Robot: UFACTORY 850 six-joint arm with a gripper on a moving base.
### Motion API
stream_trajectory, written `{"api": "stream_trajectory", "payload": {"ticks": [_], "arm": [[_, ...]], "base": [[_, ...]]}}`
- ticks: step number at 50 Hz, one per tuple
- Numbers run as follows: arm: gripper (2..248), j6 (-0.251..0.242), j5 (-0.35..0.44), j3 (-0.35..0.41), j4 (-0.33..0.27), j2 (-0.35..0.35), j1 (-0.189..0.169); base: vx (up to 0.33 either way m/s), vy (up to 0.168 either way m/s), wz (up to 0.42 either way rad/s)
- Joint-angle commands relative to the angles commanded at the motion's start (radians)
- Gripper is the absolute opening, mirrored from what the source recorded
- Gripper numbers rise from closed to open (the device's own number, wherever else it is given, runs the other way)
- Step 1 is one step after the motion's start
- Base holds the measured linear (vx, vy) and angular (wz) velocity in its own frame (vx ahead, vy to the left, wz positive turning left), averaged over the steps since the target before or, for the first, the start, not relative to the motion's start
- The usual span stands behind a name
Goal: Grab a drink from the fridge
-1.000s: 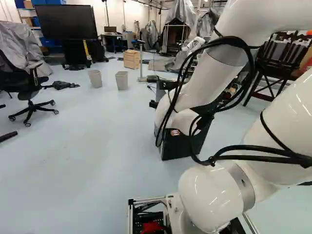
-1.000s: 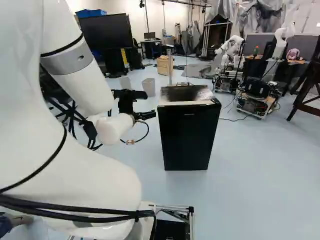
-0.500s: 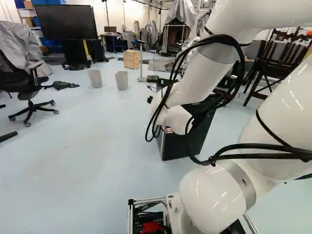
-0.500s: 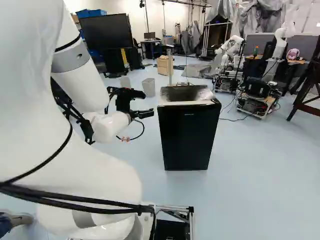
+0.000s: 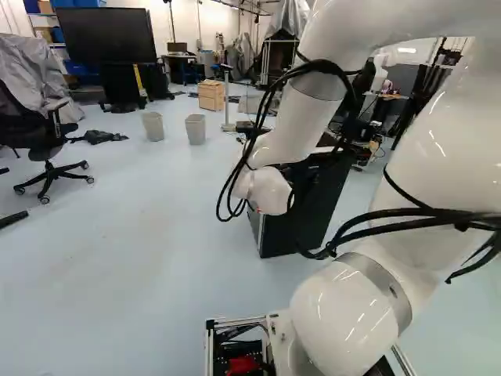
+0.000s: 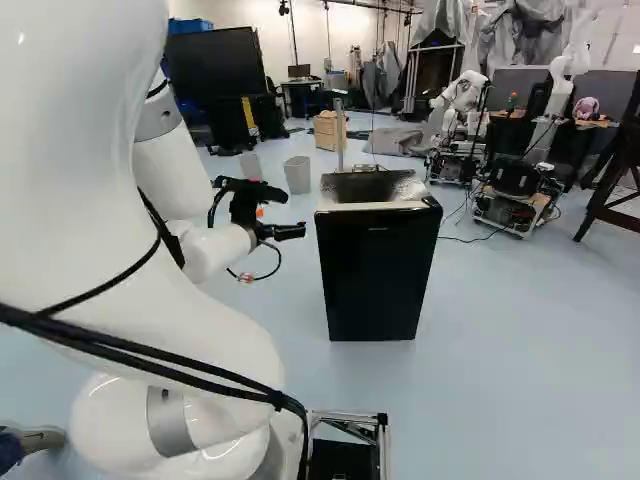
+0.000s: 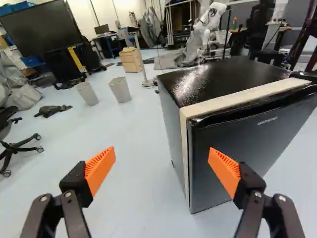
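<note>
**Black fridge [image 6: 372,275] stands shut, end effector [image 6: 300,231] wide near it**

At the left of the left base view, a black office chair [image 5: 51,145] stands on the pale floor [image 5: 117,258]. Beyond it is a big dark screen [image 5: 106,36], with a crumpled dark cloth [image 5: 102,136] lying on the floor nearer the chair. Next come two pale bins [image 5: 153,127] [image 5: 196,130], apart and upright, then a far worktop [image 5: 182,56] carrying a monitor, and a wooden box [image 5: 211,95].

The white arm [image 5: 340,313] rises right of the middle in that view, black cables looping off it, and partly covers the fridge. In the right base view the end effector is level, just left of the fridge's upper part and apart from it. The wrist view shows the end effector [image 7: 162,163] spread wide, orange pads [image 7: 100,166] well apart and bare floor between them; the fridge is ahead, its closed door beyond one finger.

Farther right in the right base view, another robot [image 6: 465,95] stands behind the fridge, then a wheeled cart [image 6: 515,210] and a brown wooden frame [image 6: 612,175].
</note>
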Motion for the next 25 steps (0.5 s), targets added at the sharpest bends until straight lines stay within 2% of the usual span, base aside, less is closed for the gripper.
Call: {"api": "stream_trajectory", "payload": {"ticks": [25], "arm": [[247, 0.0, 0.063, -0.033, 0.185, -0.105, 0.094]], "base": [[0.0, 0.0, 0.0]]}}
